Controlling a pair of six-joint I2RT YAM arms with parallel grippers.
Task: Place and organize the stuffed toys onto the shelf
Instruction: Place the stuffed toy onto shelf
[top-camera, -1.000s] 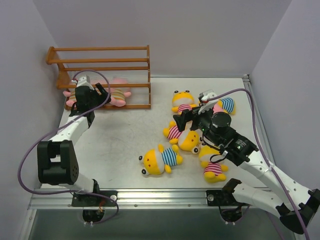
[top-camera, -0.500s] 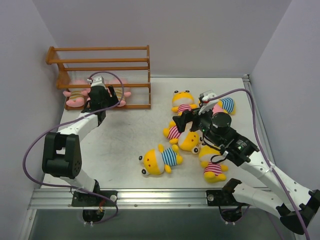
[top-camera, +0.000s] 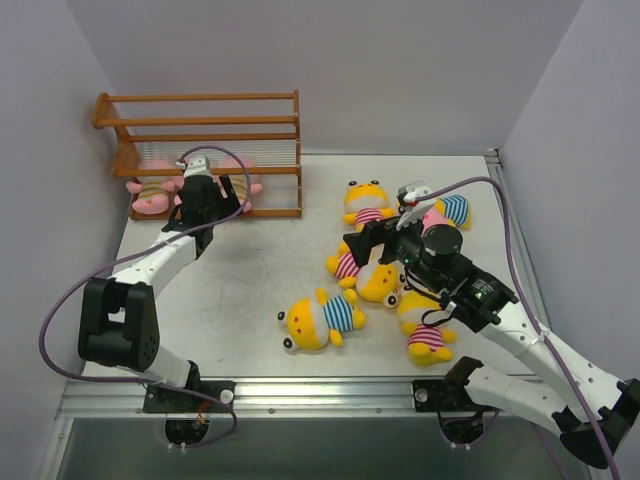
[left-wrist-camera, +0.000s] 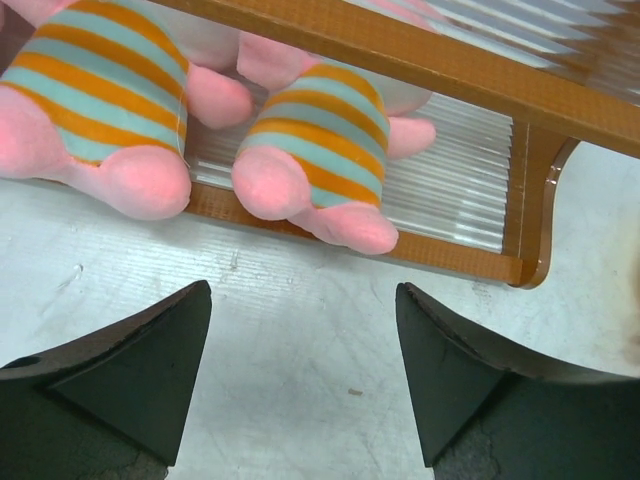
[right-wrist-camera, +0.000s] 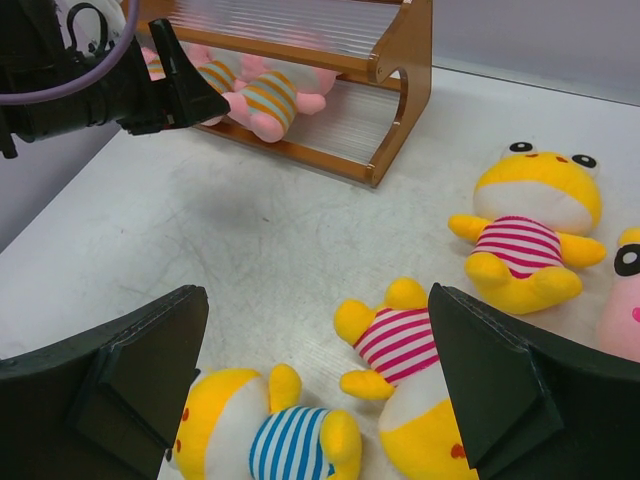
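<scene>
The orange-brown shelf (top-camera: 200, 125) stands at the back left. Three pink toys in tan-striped shirts (top-camera: 150, 192) (top-camera: 243, 180) lie on its bottom tier; in the left wrist view two of them are the left one (left-wrist-camera: 95, 90) and the right one (left-wrist-camera: 315, 135). My left gripper (top-camera: 210, 192) (left-wrist-camera: 300, 370) is open and empty just in front of them, over bare table. My right gripper (top-camera: 375, 235) (right-wrist-camera: 315, 385) is open and empty above a yellow toy in a pink-striped shirt (right-wrist-camera: 400, 345) and a blue-striped one (right-wrist-camera: 270, 440).
More toys lie on the right half of the table (top-camera: 250, 270): a pink-striped yellow one (top-camera: 365, 203), another (top-camera: 428, 338) and a blue-striped one (top-camera: 456, 208) partly hidden behind my right arm. Walls close in on three sides.
My left gripper has moved to the right along the shelf front, uncovering the left pink toy. The right arm and the loose toys have not moved.
</scene>
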